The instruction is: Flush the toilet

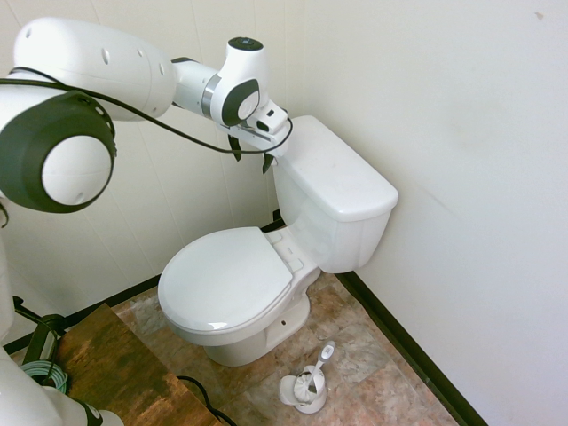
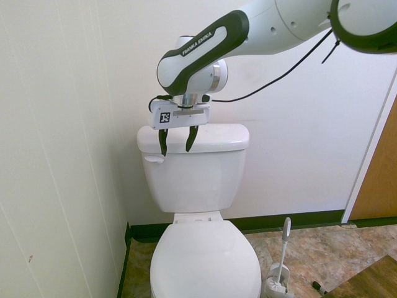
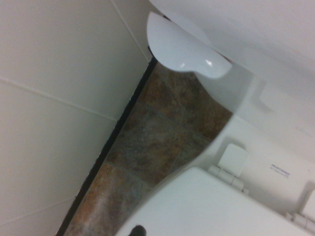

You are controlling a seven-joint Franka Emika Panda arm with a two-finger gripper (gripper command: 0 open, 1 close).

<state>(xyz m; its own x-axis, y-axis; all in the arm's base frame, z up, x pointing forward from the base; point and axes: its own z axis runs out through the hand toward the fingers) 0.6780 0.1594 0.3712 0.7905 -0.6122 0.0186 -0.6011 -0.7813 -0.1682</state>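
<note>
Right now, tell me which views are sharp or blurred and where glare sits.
Both exterior views are sharp; the first shows soft sheen on the glossy white ceramic toilet. The wrist view is soft, with bright glints on the small white flush lever.

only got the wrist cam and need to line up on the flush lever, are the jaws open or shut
observer: open, both tips pointing down in front of the tank's top edge.
operator: touching the lever
observer: can't tell contact; the flush lever sits just under the tip nearer the side wall.
operator: anything on the floor
observer: a toilet brush in its holder, on the toilet's far side from the lever.
</note>
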